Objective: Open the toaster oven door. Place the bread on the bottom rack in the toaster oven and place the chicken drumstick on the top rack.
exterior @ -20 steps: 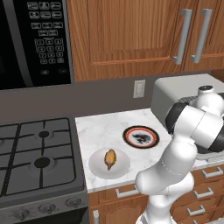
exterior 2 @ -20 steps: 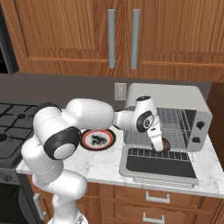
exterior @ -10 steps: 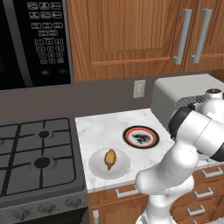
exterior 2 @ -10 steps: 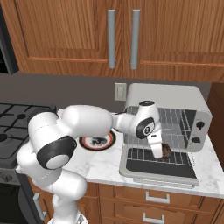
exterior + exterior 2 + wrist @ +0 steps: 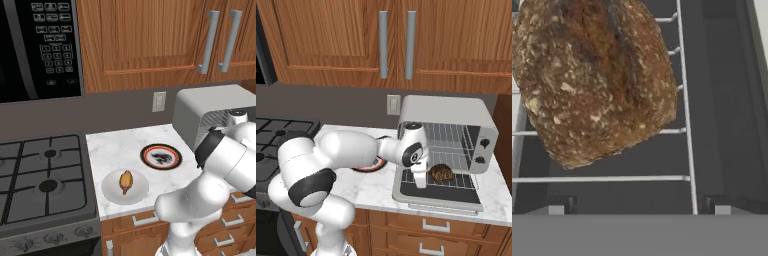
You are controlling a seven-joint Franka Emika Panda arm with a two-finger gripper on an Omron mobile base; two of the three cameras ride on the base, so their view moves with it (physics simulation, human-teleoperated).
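— Where is the bread (image 5: pixel 441 173) sitting?
— On the bottom rack (image 5: pixel 456 180); the claw (image 5: pixel 640 210) is hanging spread, pinching nothing.
— Risk?
— Its fingers may be clipping the bread, rolling it onto the toaster oven door (image 5: pixel 438 196).

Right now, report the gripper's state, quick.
Gripper: open, holding nothing. The bread lies on the bottom rack just in front of it, with the fingertips spread apart below it.
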